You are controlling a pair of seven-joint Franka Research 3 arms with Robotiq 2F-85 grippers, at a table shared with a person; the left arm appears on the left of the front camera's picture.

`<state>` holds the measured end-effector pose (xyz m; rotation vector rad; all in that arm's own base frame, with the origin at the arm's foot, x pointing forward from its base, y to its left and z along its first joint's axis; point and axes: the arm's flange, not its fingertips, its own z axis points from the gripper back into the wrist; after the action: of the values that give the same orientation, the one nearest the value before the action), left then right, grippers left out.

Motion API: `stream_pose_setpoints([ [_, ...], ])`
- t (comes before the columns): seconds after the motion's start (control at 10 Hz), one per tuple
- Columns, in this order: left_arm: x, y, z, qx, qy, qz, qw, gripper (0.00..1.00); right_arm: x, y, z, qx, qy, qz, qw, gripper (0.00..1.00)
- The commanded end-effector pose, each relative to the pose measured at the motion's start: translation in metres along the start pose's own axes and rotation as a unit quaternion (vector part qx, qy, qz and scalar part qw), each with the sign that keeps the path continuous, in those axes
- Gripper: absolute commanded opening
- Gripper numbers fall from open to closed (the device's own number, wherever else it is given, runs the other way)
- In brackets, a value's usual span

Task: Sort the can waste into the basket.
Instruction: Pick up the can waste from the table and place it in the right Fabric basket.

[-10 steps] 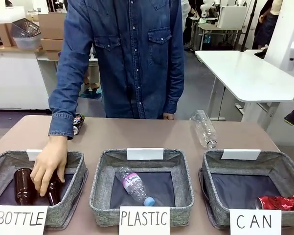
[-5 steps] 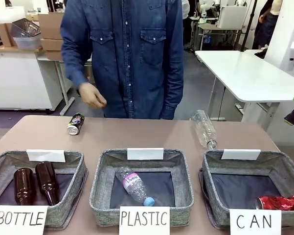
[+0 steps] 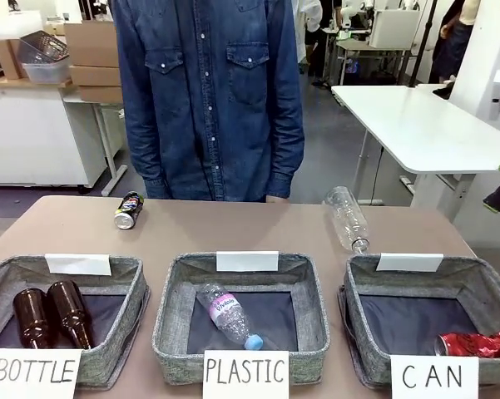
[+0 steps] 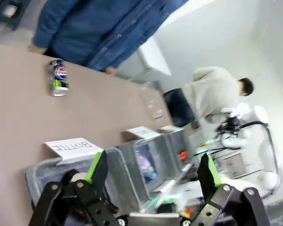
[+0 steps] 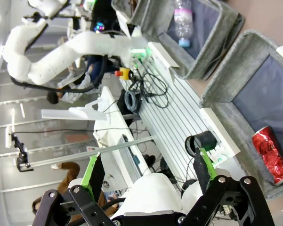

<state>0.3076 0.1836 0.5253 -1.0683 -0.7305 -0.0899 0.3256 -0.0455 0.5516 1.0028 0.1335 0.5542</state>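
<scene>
A dark can [image 3: 129, 210] with a red-white-blue logo lies on its side at the table's far left, and it sits beyond my open left gripper [image 4: 152, 165] as the same can [image 4: 59, 77]. The red crushed can [image 3: 477, 343] rests in the front right corner of the grey basket [image 3: 353, 320] signed "CAN". My right gripper [image 5: 148, 165] hangs open and apart from that basket [image 5: 230, 80], with the red can [image 5: 272, 155] in its corner. Nothing sits between either pair of fingers.
The "BOTTLE" basket [image 3: 133, 316] at left holds two brown bottles [image 3: 50, 312]. The middle "PLASTIC" basket [image 3: 168, 320] holds a clear bottle [image 3: 229, 314]. Another clear bottle [image 3: 347, 218] lies on the table behind the "CAN" basket. A person [image 3: 212, 100] stands at the far edge.
The person's hand let go of a brown bottle in the "BOTTLE" basket and drew back to their side. The dark can, half covered by the sleeve before, now lies in plain sight.
</scene>
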Motion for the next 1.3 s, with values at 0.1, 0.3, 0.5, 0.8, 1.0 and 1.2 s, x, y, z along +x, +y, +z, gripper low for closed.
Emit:
stream_pose_setpoints([
  [0.1, 0.080, -0.014, -0.118, 0.214, 0.147, -0.042, 0.965, 1.00, -0.003, -0.001, 0.002, -0.004, 0.006, 0.008, 1.000, 1.00],
  [0.3, 0.096, -0.017, -0.208, 0.303, 0.203, -0.079, 0.928, 1.00, -0.003, -0.001, 0.002, -0.004, 0.006, 0.008, 1.000, 1.00],
  [0.5, 0.088, 0.003, -0.300, 0.355, 0.225, -0.105, 0.901, 1.00, -0.003, -0.001, 0.002, -0.004, 0.006, 0.008, 1.000, 1.00],
  [0.8, 0.064, 0.005, -0.326, 0.346, 0.226, -0.124, 0.902, 1.00, -0.003, -0.001, 0.002, -0.004, 0.006, 0.008, 1.000, 1.00],
  [1.0, 0.051, 0.023, -0.359, 0.296, 0.281, -0.086, 0.909, 1.00, -0.003, -0.001, 0.002, -0.004, 0.006, 0.008, 1.000, 1.00],
  [1.2, 0.058, 0.068, -0.399, 0.372, 0.299, -0.039, 0.878, 1.00, -0.003, -0.001, 0.002, -0.004, 0.006, 0.008, 1.000, 1.00],
])
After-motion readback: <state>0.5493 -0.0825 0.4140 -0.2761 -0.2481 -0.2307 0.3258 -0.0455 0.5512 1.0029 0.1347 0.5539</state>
